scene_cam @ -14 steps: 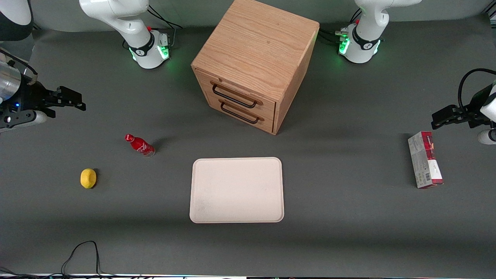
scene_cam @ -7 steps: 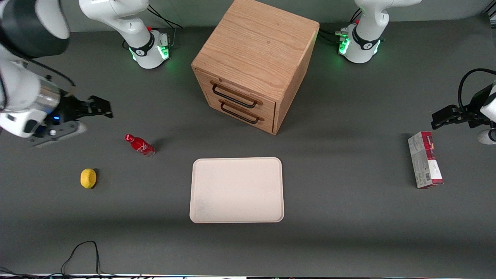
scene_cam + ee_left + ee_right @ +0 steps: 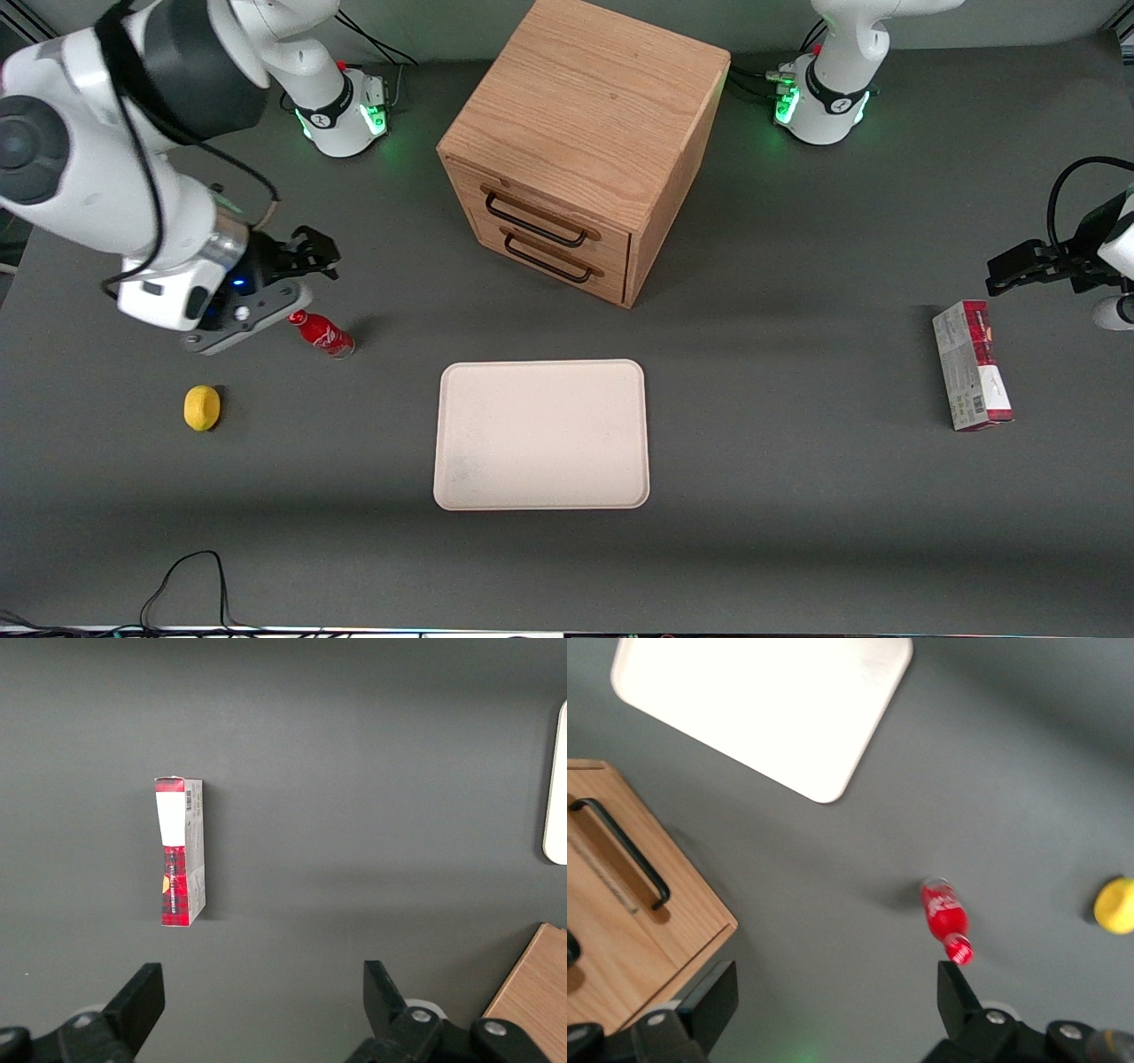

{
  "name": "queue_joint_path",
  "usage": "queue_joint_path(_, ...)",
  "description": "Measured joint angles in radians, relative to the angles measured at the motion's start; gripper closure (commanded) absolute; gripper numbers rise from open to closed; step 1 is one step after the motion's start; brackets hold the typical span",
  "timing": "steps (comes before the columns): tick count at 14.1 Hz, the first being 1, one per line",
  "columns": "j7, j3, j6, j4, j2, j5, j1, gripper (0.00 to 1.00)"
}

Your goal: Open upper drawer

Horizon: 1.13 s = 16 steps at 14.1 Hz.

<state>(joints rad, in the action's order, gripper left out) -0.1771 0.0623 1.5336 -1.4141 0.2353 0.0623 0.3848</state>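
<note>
Two handles look alike: the spread pincer [image 3: 312, 252] (near the counter's working-arm edge) should hook the upper drawer [image 3: 542, 220] squarely.

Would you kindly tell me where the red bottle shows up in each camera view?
Front view: red bottle lies on its side, nearer the camera than the gripper, beside the lemon.
Right wrist view: bottle seen on bare mat.
Left wrist view: not in it.
Shared landmark: the tray.
</note>
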Motion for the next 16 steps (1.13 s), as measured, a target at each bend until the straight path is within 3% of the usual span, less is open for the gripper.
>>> queue_joint_path(11, -0.072, -0.218, 0.086, 0.029, 0.125, 0.011, 0.028, 0.0)
queue_joint_path(14, -0.164, -0.246, 0.123, 0.029, 0.155, 0.091, 0.028, 0.0)
queue_joint_path(16, -0.19, -0.255, 0.139, 0.029, 0.175, 0.11, 0.035, 0.0)
